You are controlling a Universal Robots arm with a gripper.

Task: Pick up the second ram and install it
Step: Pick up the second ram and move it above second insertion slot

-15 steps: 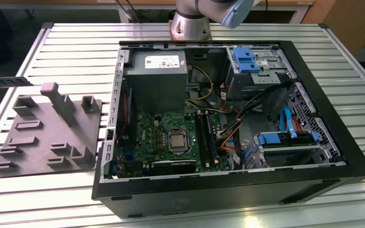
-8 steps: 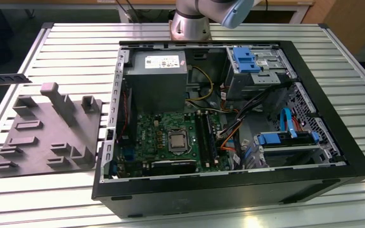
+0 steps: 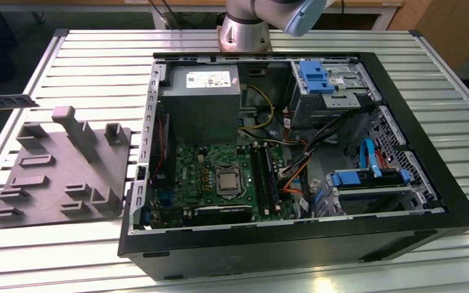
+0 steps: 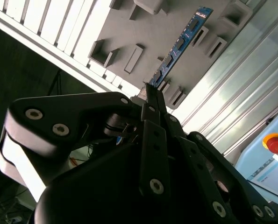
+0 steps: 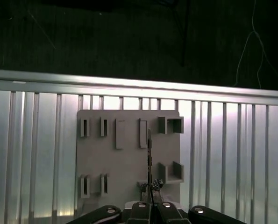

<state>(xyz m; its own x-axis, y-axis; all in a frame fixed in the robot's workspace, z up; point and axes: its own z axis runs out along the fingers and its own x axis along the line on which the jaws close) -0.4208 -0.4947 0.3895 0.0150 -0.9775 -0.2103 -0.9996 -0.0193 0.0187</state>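
My end effector [image 4: 150,91] is matt black, whether metal or hard plastic I can't tell, dotted with bright steel screw heads. The second ram [image 4: 181,43] is a blue circuit board with a slight sheen. The tray [image 5: 129,154] is grey moulded plastic, dull and faintly grainy. The table [image 3: 96,55] is ribbed bare aluminium, smooth and glaring. The computer case [image 3: 300,250] has matt black outer panels and bare grey sheet steel within, with glossy blue plastic drive clips [image 3: 314,76].

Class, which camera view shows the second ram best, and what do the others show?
The second wrist view: the second ram shows its blue face, one end held in the gripper. The first wrist view shows it edge-on. The exterior view shows what seems to be its tip at that view's left edge.
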